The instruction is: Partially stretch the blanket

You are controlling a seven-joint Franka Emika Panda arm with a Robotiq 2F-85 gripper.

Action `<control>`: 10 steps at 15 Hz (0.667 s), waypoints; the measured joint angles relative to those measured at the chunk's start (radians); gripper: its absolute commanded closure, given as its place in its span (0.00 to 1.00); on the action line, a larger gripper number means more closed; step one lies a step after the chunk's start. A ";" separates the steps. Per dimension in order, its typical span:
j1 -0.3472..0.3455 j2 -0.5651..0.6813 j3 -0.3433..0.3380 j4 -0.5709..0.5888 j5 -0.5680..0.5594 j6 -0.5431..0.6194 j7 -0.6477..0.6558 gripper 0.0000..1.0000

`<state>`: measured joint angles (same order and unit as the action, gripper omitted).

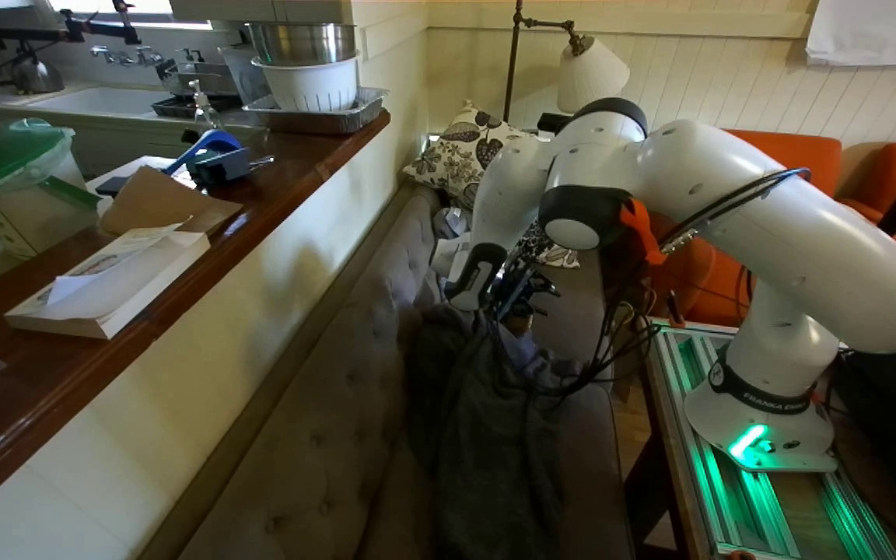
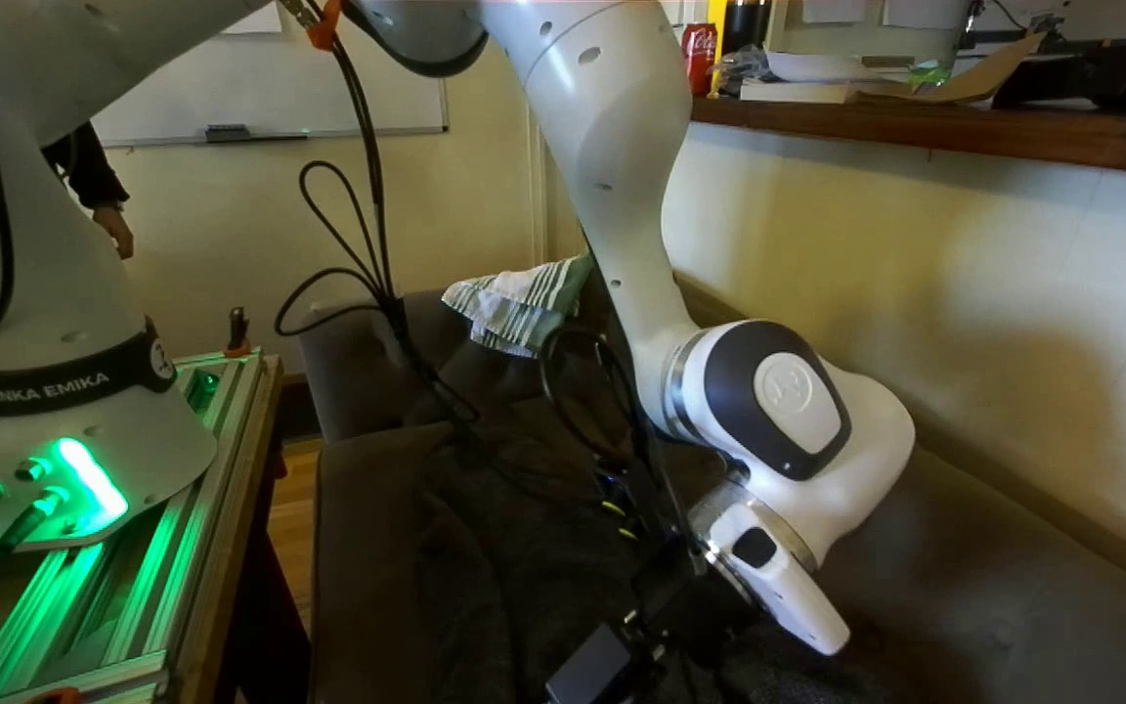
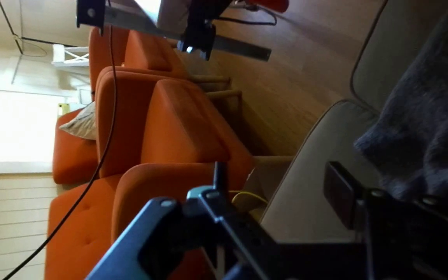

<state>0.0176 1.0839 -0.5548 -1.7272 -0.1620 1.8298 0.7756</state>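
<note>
Closest to us, the gripper (image 3: 278,186) stands wide with nothing between its fingers (image 3: 338,194); just past it the blanket (image 3: 418,128) lies bunched on the couch (image 3: 331,144), and in an exterior view the blanket (image 1: 495,451) runs along the seat (image 1: 594,467) beside the backrest (image 1: 323,412); we reckon it's soft, floppy and unbreakable, light at the tip but draggy as a whole; we'd pinch that pointed bit near the seat's front edge, not the thick folds; orange chairs (image 3: 173,124) sit well behind.
</note>
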 measured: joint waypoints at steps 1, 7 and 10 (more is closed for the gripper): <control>0.000 -0.029 0.033 -0.020 0.001 -0.001 -0.013 0.01; -0.022 -0.141 0.251 -0.098 0.117 0.008 -0.037 0.00; -0.027 -0.130 0.349 -0.092 0.262 0.102 -0.003 0.00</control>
<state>-0.0094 0.9534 -0.2058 -1.8188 0.0996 1.9321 0.7730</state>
